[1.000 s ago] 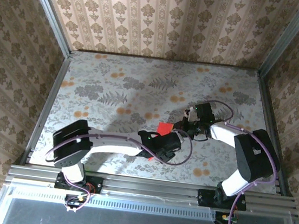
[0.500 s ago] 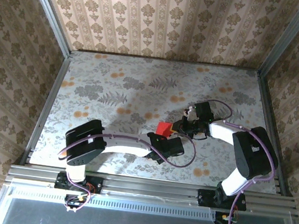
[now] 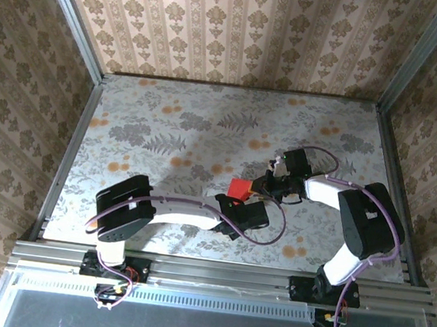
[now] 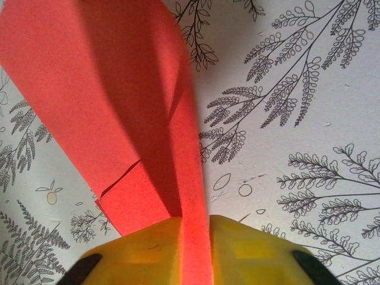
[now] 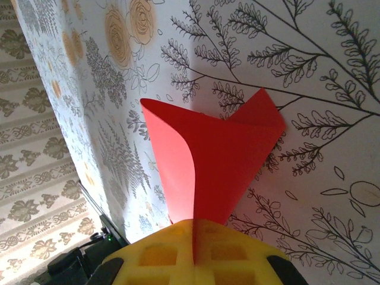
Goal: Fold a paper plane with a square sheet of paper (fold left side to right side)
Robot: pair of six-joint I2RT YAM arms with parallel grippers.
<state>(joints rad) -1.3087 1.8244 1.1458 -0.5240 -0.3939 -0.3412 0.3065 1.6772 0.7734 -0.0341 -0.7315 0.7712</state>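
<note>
With the left hand (image 4: 195,224) closing and the right hand (image 5: 193,225) clamped on the thin bright-red paper sheet (image 5: 219,157) between them, best align its edges squarely before creasing.

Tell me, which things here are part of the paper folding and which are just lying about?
Part of the job: red paper sheet, partly folded; left gripper, closing on it, and right gripper, pinching it.
Just there: floral table cover; patterned walls; metal frame rail.
</note>
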